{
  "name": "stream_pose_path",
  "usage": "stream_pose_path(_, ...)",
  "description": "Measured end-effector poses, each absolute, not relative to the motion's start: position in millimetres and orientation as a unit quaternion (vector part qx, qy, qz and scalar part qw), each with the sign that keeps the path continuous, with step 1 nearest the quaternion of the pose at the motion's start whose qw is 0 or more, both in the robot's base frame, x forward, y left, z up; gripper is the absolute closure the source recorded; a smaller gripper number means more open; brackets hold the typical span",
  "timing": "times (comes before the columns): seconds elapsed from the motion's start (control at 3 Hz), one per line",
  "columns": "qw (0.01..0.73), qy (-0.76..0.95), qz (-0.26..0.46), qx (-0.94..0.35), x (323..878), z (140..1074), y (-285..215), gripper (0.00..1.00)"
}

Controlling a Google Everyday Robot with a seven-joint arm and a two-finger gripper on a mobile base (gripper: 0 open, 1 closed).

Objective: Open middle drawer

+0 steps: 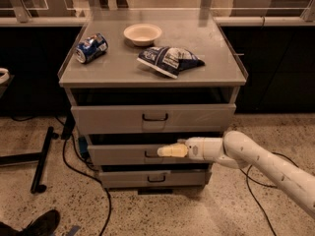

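Observation:
The grey cabinet (pixel 152 75) has three drawers. The middle drawer (pixel 118 155) is a shallow pale-grey front with a small dark bracket handle (pixel 150 155) at its centre; it stands slightly out from the frame. My gripper (pixel 166 151), with pale yellowish fingers, comes in from the right on a white arm (pixel 256 159) and sits right at the handle. The top drawer (pixel 152 118) is taller and also a little out. The bottom drawer (pixel 155 178) is the narrowest.
On the cabinet top lie a blue can (pixel 91 47) on its side, a cream bowl (pixel 142 34) and a dark blue snack bag (pixel 170 60). Black cables (pixel 78 168) and a dark stand leg (pixel 42 159) lie on the speckled floor at left. A shoe (pixel 42 223) shows bottom left.

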State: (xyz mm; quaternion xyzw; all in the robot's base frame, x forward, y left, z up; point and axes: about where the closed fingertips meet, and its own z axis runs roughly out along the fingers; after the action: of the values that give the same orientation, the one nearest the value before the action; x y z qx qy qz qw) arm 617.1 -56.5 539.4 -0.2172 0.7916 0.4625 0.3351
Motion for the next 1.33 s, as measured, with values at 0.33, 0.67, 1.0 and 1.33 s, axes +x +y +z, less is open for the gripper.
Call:
stream_pose_path(0.33,0.353,0.777,0.474,-0.216,646,534,-49,0.00)
stream_pose_path(0.67,0.359,0.776,0.474,-0.212,665,527,-39,0.00)
stream_pose_path(1.0,0.352,0.785,0.468,-0.203,679,510,-34,0.00)
stream_pose_path(1.33,0.337,0.802,0.459,-0.182,682,486,-39,0.00)
